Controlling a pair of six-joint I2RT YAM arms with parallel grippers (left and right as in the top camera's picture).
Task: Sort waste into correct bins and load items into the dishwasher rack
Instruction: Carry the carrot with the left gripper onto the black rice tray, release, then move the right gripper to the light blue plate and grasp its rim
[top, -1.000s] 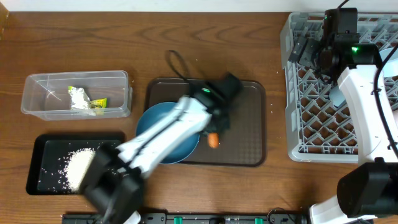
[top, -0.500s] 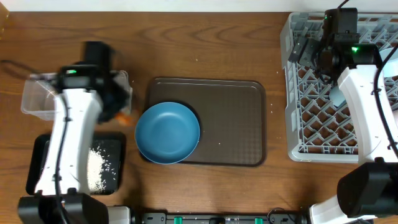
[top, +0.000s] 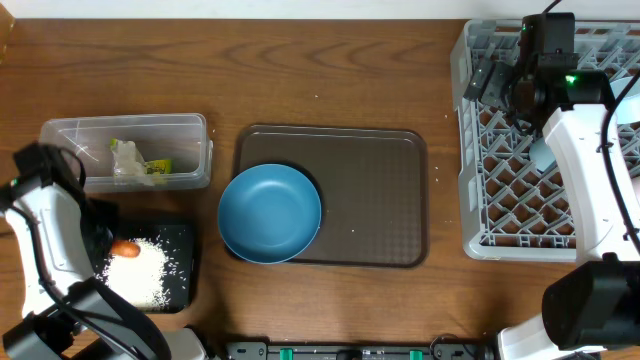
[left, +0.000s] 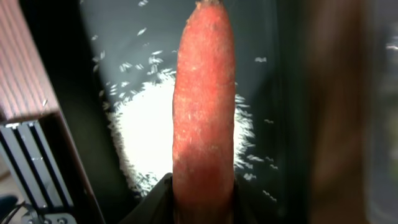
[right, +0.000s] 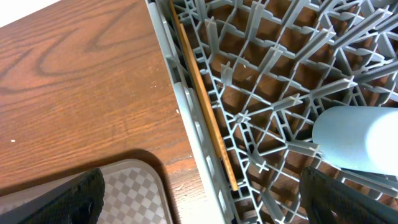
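My left gripper (left: 202, 200) is shut on the small orange carrot (left: 204, 99) and holds it over the heap of white rice (left: 149, 137) in the black tray (left: 93, 74). From overhead the carrot (top: 124, 248) hangs above the rice (top: 150, 270) in the black tray (top: 185, 240). The clear tub (top: 60, 135) holds the yellow-green wrapper (top: 140, 165). The blue bowl (top: 269, 213) lies on the brown tray's left part. My right gripper (right: 205, 205) is open and empty over the left wall of the grey rack (top: 478, 150). Chopsticks (right: 202, 106) lie inside that wall, and a pale-blue cup (right: 357, 137) sits in the rack.
The brown serving tray (top: 380, 200) sits mid-table with only the bowl on it. My left arm (top: 50, 230) covers the black tray's left part. The rack (right: 267, 81) fills the right side, with my right arm (top: 580, 140) over it.
My left arm swung left from the brown tray with the carrot, past the clear tub, to above the rice in the black tray. The right arm has not moved.
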